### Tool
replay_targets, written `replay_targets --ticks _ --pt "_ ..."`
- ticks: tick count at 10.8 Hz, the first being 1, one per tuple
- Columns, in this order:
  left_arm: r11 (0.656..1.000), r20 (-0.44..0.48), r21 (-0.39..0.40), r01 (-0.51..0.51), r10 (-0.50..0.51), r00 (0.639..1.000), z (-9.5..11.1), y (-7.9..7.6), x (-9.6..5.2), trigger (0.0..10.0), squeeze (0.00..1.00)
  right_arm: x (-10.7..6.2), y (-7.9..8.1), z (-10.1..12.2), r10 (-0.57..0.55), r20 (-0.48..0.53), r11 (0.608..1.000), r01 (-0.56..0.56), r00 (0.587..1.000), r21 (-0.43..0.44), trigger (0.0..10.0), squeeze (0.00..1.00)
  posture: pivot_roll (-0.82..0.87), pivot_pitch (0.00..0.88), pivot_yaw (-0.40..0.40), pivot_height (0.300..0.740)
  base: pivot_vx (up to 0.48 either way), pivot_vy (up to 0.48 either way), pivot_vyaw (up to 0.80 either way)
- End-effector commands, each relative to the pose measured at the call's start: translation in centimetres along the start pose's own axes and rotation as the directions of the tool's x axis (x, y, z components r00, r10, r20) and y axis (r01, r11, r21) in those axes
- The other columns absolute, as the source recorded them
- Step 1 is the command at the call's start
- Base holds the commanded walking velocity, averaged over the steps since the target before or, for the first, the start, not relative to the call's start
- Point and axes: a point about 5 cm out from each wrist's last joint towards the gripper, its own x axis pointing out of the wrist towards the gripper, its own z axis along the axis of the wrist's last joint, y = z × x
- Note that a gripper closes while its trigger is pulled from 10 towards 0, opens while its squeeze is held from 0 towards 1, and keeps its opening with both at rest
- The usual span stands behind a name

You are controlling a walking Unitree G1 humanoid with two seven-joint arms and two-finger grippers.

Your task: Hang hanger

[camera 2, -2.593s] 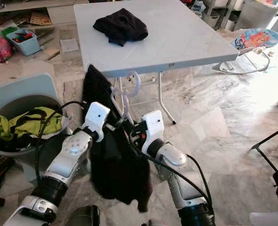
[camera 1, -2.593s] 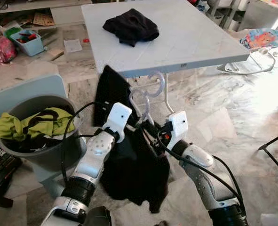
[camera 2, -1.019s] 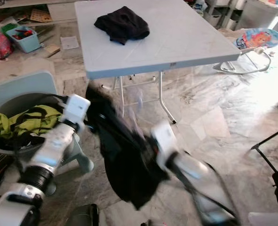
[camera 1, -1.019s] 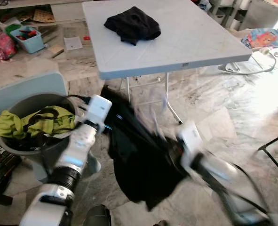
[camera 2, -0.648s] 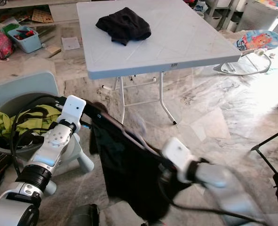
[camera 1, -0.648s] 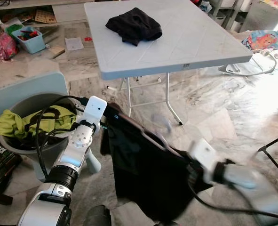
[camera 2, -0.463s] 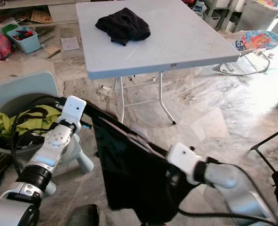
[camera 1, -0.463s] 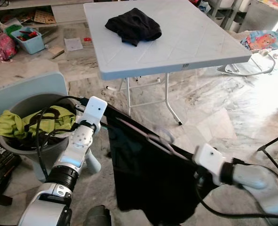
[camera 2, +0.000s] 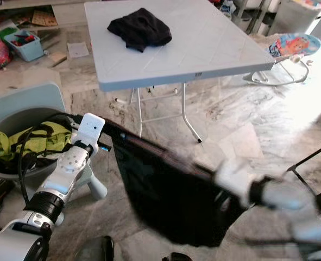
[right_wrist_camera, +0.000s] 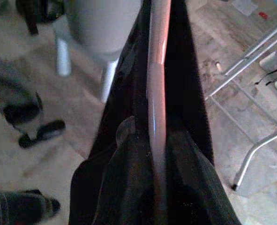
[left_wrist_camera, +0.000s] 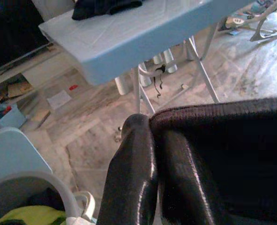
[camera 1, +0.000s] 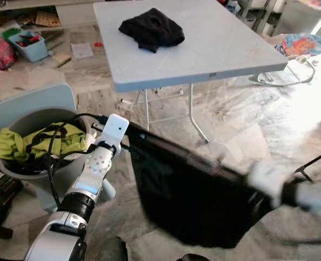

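The black garment [camera 1: 198,201] on its hanger [right_wrist_camera: 156,112] hangs stretched between the two arms, low over the marble floor and in front of the worktop [camera 1: 203,49]. Its long axis slants from the left gripper [camera 1: 128,138], held higher beside the grey laundry basket [camera 1: 24,163], down towards the right gripper [camera 2: 217,176] (badly blurred, so its spot is approximate). In the left wrist view the fingers [left_wrist_camera: 133,178] are pinched together on the garment's top hem. The right wrist view looks straight along the pale hanger bar wrapped in cloth; I cannot tell whether those fingers are closed on it. The left arm is bent, forearm raised; the right reaches out low and wide. No rail to hang on is in view, so the load probably needs levelling and carrying first.
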Motion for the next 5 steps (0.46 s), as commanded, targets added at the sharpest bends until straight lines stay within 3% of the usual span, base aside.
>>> replay_targets --ticks 1,3,4,5 --pt "0.984 -0.034 -0.011 -0.178 0.177 0.984 -0.3 4.7 0.0 0.0 0.0 -3.1 -1.7 0.0 -0.034 -0.037 0.997 0.037 0.999 0.07 10.0 0.0 -0.13 0.064 -0.034 0.74 0.0 0.0 0.0" --pt "0.978 -0.067 -0.056 -0.2 0.197 0.978 -0.5 5.5 0.2 0.0 0.0 -5.6 -1.7 2.4 0.073 0.075 0.98 -0.085 0.995 0.181 10.0 0.0 -0.13 0.058 -0.029 0.74 0.0 0.0 0.0" --pt "0.977 -0.075 -0.064 -0.203 0.198 0.977 -0.6 5.7 0.2 0.0 0.0 -6.5 -2.0 2.6 0.086 0.066 0.979 -0.097 0.994 0.18 10.0 0.0 -0.13 0.057 -0.027 0.74 0.0 0.0 0.0" --pt "0.978 -0.093 -0.088 -0.19 0.181 0.979 -0.9 5.5 0.2 0.0 0.0 -7.1 -2.4 3.7 0.079 0.142 0.97 -0.109 0.987 0.217 10.0 0.0 -0.13 0.057 -0.027 0.74 0.0 0.0 0.0"
